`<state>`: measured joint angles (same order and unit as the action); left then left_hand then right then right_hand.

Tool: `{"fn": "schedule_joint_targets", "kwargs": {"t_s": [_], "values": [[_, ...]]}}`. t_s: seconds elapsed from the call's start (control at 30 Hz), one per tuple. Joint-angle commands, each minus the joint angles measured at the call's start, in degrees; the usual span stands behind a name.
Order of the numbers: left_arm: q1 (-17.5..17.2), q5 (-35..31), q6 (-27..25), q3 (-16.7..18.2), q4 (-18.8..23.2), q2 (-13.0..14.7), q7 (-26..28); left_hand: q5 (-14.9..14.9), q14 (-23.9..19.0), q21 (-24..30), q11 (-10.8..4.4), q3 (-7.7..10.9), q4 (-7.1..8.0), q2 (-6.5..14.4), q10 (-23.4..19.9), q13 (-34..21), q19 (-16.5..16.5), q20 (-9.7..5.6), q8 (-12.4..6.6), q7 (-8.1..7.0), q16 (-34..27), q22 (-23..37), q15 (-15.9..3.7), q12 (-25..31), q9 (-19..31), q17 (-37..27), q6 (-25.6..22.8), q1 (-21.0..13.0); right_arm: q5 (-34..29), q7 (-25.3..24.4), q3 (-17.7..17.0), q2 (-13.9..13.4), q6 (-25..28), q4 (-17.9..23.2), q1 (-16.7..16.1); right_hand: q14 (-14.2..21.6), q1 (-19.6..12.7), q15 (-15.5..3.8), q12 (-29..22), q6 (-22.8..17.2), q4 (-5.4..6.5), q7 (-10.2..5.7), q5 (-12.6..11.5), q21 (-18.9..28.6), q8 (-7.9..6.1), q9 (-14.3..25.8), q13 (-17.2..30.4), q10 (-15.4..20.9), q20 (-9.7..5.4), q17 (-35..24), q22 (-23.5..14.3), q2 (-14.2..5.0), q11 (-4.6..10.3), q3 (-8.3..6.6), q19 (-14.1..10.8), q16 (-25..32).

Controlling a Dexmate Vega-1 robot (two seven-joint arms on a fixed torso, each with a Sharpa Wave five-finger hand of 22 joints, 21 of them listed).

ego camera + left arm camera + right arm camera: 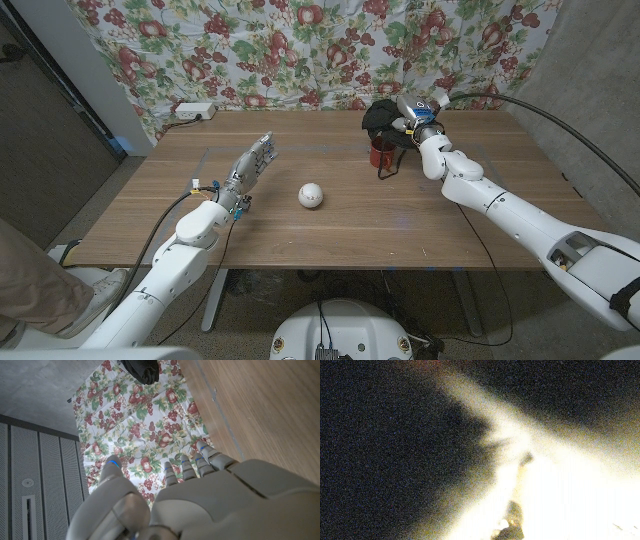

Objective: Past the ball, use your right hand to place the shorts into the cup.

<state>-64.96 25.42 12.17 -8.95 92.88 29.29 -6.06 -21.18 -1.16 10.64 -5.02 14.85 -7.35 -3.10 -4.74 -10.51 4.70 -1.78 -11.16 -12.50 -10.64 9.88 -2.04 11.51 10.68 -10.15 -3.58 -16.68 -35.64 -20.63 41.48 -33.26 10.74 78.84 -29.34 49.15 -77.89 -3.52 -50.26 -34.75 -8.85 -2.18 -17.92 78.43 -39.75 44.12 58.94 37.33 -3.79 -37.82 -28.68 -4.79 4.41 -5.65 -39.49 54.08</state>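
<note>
There, the right hand (415, 112) gripped the black shorts (382, 118) directly above the red cup (381, 153), cloth draping onto its rim. The ball (311, 195) lay nearer than the cup; the left hand (251, 167) stood open beyond it.

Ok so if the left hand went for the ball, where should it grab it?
Around its widest part, from above. The ball is round, without a handle, and sits alone on the table, so a sideways push would likely roll it; fingers closing on opposite sides should trap it. The left hand stands open nearby.
</note>
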Motion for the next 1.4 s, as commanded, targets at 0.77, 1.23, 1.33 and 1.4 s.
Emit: {"fn": "schedule_joint_targets", "kwargs": {"t_s": [0.77, 1.23, 1.33, 1.4], "values": [[-1.4, 0.2, -0.4, 0.8, 0.7, 0.1, 0.5, 0.1, -0.1, 0.5, 0.27, 0.54, -0.42, 0.7, -0.4, -0.3, 0.3, -3.04, -0.04, -0.08, -0.1, 0.2, -2.85, 0.1, 0.2, -0.2, -0.3, -0.5, 1.8, -1.8, 2.9, 2.8, -1.2, -5.9, 2.0, 2.3, -0.4, -9.68, 0.1, 0.3, 0.87, -0.28, 0.2, 0.1, -0.68, 0.2, 0.5, 3.1, -7.05, -0.5, 1.1, -1.79, 3.35, -3.36, 1.2, 0.2], [-1.5, 0.1, -0.1, 0.8, 0.4, -0.2, 0.6, 0.1, -0.1, 0.5, 0.32, 0.62, -0.47, 0.8, -0.4, -0.3, 0.2, -3.04, -0.04, -0.08, -0.1, 0.2, -2.92, 0.1, 0.2, -0.2, -0.4, -0.6, 1.7, -4.5, 3.2, 3.9, 1.5, -6.0, 1.2, 2.1, -0.1, -9.69, 0.2, 0.2, 0.86, -0.44, 0.1, 0.4, -0.82, 0.0, 0.5, 3.3, -6.86, -0.6, 0.7, -1.74, 3.41, -3.78, 1.6, -0.1], [-1.6, 0.1, -0.1, 0.8, 0.5, -0.1, 0.7, 0.1, -0.1, 0.5, 0.33, 0.64, -0.48, 0.8, -0.4, -0.3, 0.3, -3.04, -0.03, -0.09, -0.1, 0.2, -2.89, 0.1, 0.2, -0.2, -0.3, -0.6, 2.0, -4.8, 3.2, 4.0, 1.6, -6.3, 1.1, 2.1, 0.0, -9.71, 0.4, 0.2, 0.86, -0.54, 0.1, 0.3, -0.83, -0.1, 0.4, 3.3, -6.8, -0.6, 0.4, -1.74, 3.42, -3.97, 1.7, -0.1], [-1.7, 0.0, -0.2, 0.9, 0.7, -0.1, 0.8, 0.1, -0.1, 0.5, 0.35, 0.64, -0.49, 0.8, -0.4, -0.3, 0.3, -3.04, -0.03, -0.08, -0.1, 0.2, -2.88, 0.1, 0.2, -0.2, -0.3, -0.6, 2.3, -4.8, 3.2, 4.1, 1.6, -6.4, 1.0, 2.2, 0.1, -9.71, 0.2, 0.1, 0.88, -0.49, 0.1, 0.2, -0.81, -0.3, 0.6, 3.4, -6.78, -0.7, 0.3, -1.66, 3.32, -4.03, 1.8, 0.0]]}}
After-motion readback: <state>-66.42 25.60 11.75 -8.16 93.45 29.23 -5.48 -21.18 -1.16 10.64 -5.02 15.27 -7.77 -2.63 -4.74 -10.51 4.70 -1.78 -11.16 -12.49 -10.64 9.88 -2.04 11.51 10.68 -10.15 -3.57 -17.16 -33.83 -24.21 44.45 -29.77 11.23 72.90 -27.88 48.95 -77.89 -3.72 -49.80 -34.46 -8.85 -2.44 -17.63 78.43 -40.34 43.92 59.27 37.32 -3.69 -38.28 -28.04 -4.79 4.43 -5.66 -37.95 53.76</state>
